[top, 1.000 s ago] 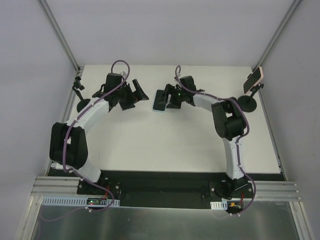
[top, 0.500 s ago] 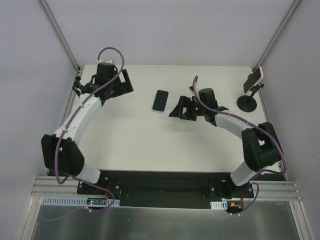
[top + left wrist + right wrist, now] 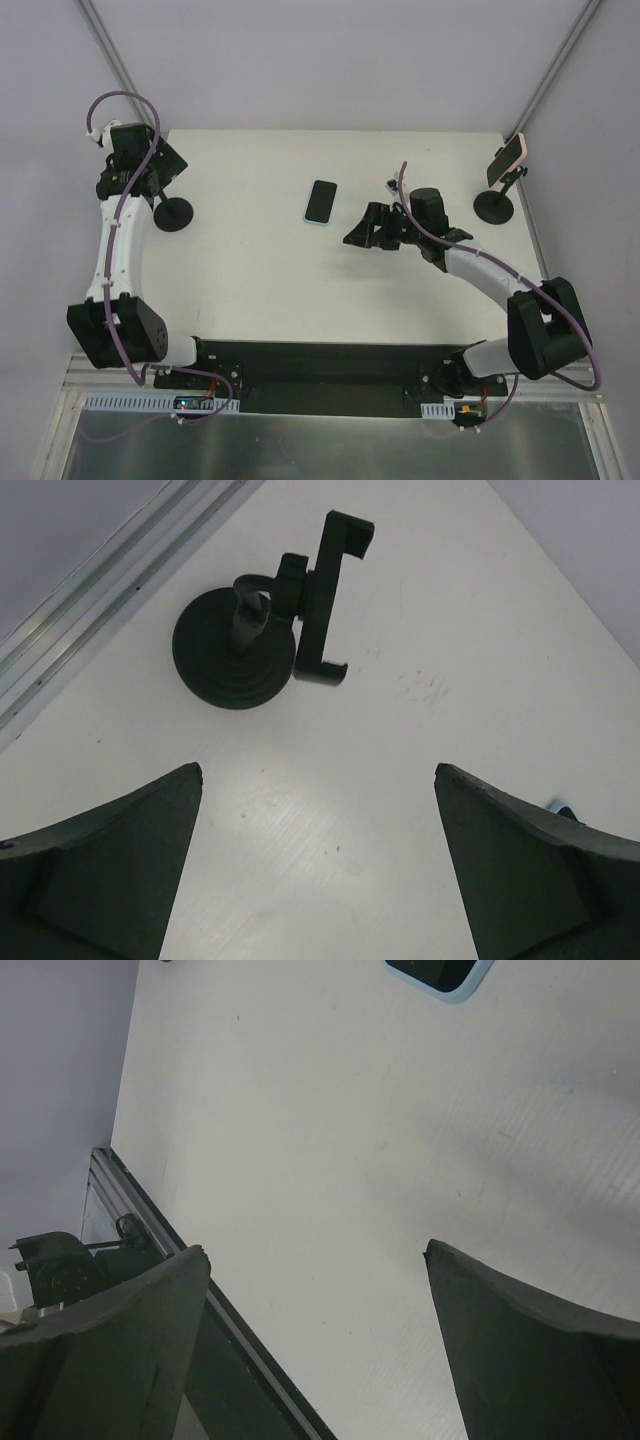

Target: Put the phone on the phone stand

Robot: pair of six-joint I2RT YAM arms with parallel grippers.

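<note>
The phone (image 3: 321, 202), dark-screened in a light blue case, lies flat on the white table near its middle. Its corner shows at the top of the right wrist view (image 3: 440, 972). The empty black phone stand (image 3: 172, 213) is at the far left; in the left wrist view its round base (image 3: 236, 662) and clamp (image 3: 326, 598) lie ahead of the fingers. My left gripper (image 3: 140, 178) (image 3: 318, 770) hovers open behind that stand, holding nothing. My right gripper (image 3: 360, 232) (image 3: 315, 1250) is open and empty, a short way to the right of the phone and nearer than it.
A second black stand (image 3: 495, 205) at the far right edge carries a pinkish phone (image 3: 509, 160). Metal frame posts run along both back corners. The table's near edge and black rail (image 3: 190, 1260) show under the right gripper.
The left arm swung from the table's middle to the far left, behind the empty stand. The right gripper drew back from the phone, rightward and nearer. The phone stayed flat.
</note>
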